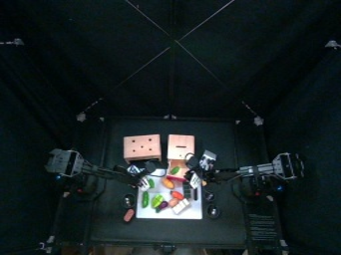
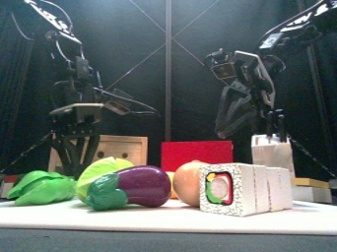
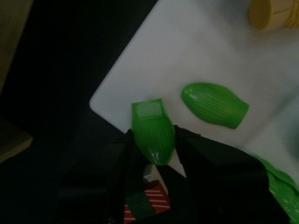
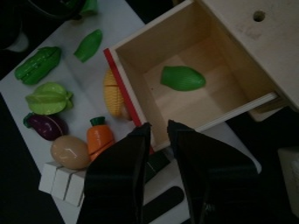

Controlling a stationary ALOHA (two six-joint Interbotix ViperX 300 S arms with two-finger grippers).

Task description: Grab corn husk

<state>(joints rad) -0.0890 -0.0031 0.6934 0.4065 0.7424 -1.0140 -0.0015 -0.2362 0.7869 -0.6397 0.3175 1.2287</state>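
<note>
I'm seeing the left tool [image 3: 156, 162] pinching a green corn husk [image 3: 153, 133] between its jaws, the husk's squared end sticking out over the corner of the white board [image 3: 176, 61] on the desk. A second green leaf piece [image 3: 215, 104] is lying flat on that board just beside it, not touching. The right tool [image 4: 156, 144] is hanging with its jaws spread a little, gripping nothing, above an open wooden box [image 4: 233, 52] holding another green leaf [image 4: 184, 79].
</note>
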